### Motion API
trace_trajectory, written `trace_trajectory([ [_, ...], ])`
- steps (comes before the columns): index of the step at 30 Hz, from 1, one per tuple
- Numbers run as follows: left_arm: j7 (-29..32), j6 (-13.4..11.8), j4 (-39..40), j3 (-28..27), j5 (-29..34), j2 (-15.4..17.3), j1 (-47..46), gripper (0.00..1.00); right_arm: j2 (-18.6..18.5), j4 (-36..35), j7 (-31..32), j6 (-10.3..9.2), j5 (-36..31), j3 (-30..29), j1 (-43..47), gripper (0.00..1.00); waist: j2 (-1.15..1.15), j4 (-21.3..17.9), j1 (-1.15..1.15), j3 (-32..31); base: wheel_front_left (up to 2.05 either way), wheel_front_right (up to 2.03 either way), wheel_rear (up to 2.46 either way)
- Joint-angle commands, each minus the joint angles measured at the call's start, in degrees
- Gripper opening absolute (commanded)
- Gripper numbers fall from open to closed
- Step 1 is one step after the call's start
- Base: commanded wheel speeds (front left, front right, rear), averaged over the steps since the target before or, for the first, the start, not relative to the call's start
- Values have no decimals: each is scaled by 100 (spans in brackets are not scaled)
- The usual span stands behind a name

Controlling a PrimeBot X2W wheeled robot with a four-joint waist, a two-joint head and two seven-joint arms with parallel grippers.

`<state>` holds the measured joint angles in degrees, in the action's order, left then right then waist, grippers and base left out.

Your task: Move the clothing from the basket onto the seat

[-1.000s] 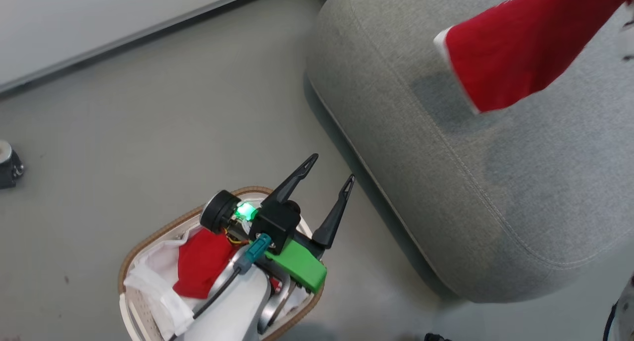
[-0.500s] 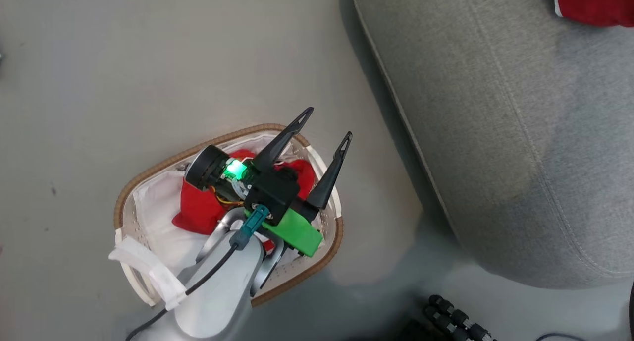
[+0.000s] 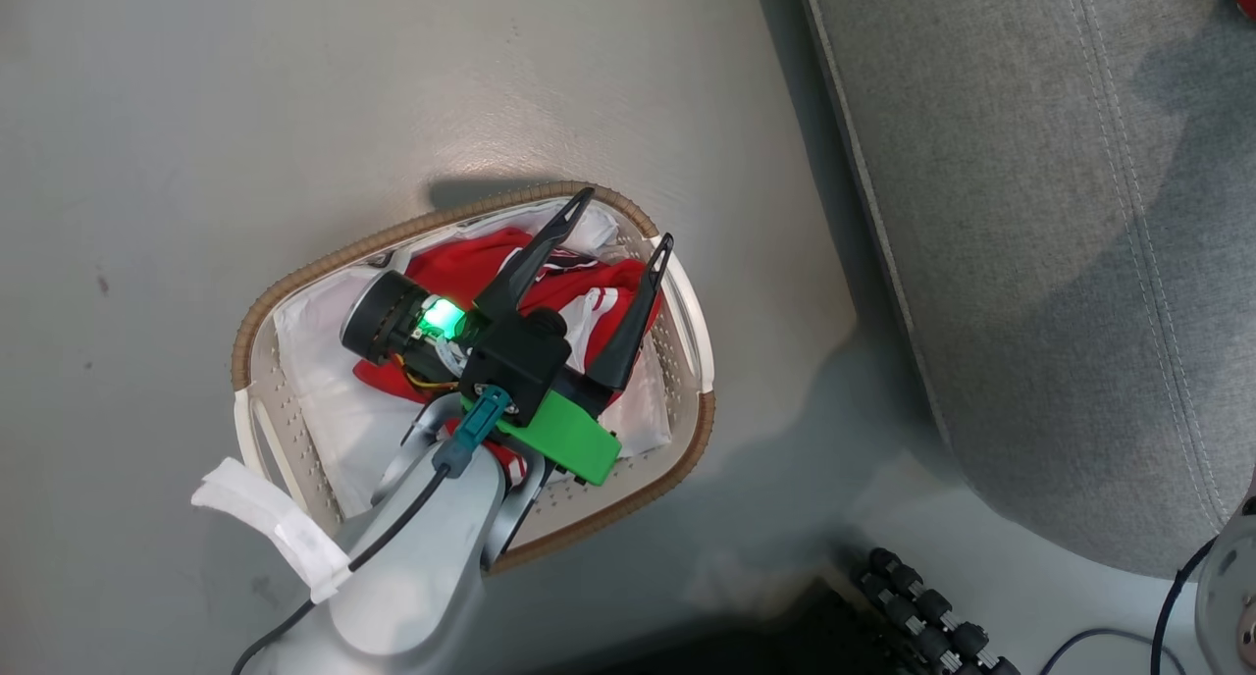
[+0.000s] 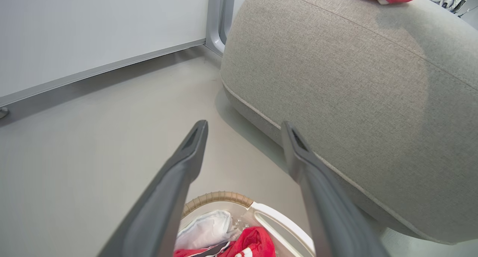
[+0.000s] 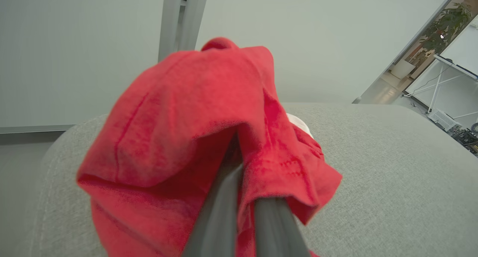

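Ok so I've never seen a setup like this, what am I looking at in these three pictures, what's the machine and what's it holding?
It is a wheeled robot with two arms, each ending in a two-fingered claw. One picture looks down from its head; the other two come from cameras on its wrists, looking along the fingers.

From the head you see the left claw, open and holding nothing, over a basket on the floor. Red clothing lies inside it on a white liner. To the right is the grey seat.

The left wrist picture shows those same open fingers above the basket's edge, with the seat beyond.

The right wrist picture shows the right claw shut on a red garment, held over the seat.
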<state>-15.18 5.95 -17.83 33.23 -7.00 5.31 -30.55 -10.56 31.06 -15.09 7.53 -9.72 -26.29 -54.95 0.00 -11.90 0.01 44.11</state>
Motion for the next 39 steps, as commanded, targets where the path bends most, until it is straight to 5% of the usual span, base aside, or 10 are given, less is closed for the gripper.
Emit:
trace_trajectory([
  [1,5,-28,-8,-16,-2,33,-102,100,19,-46,-12,-8,-67,-27,121,0,0,-13,-1,-13,0,0,0],
  [2,5,-25,-15,-9,5,27,-103,100,49,-75,-12,-8,-99,2,171,12,0,-14,-1,-26,0,0,0],
  [3,5,-22,-25,-2,10,20,-101,100,80,-111,-12,-8,-134,65,228,36,0,-17,-1,-47,0,0,0],
  [4,5,-20,-35,2,6,14,-96,100,93,-155,-12,-8,-162,120,274,36,0,-21,-1,-66,0,0,0],
  [5,4,-18,-40,-5,-5,8,-86,100,100,-223,-12,-8,-177,170,326,100,0,-29,-1,-91,0,0,0],
  [22,5,-79,-99,-272,-188,-123,431,100,450,-904,-12,-8,95,586,1698,100,0,-5,-1,-1302,0,0,0],
  [39,4,-362,233,-1536,-782,-240,1719,100,525,-801,-12,-8,278,1458,2316,100,0,1059,-1,-3297,0,0,0],
])
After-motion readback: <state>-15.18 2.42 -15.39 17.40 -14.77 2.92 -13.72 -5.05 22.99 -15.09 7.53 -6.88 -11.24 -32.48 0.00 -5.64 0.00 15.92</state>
